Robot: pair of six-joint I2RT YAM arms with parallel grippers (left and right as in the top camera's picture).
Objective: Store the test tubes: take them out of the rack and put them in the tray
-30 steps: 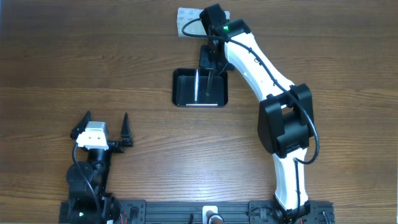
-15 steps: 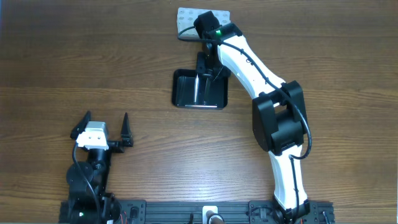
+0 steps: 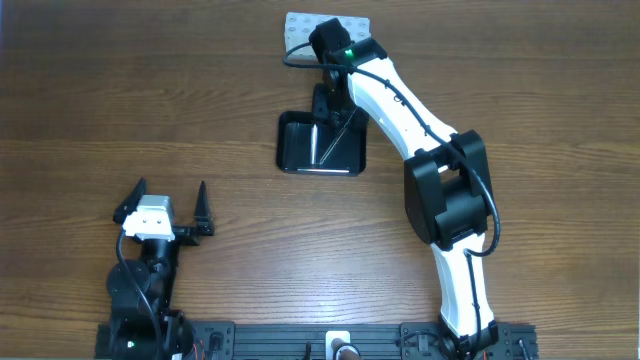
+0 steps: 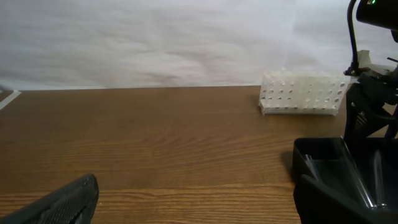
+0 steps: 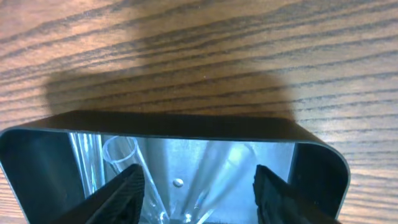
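At least two tubes (image 5: 118, 155) lie in the tray (image 3: 290, 150), under the right gripper (image 5: 199, 182), whose fingers stand apart and hold nothing. The rack (image 4: 303, 93), just beyond the tray, shows no tubes I can make out, so the task looks nearly or fully done. The left gripper (image 3: 171, 187) sits spread apart, well away from the tray.

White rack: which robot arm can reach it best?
Probably right. The right pincer hangs open over the black tray, beside the white rack; the left pincer sits far away near its base.
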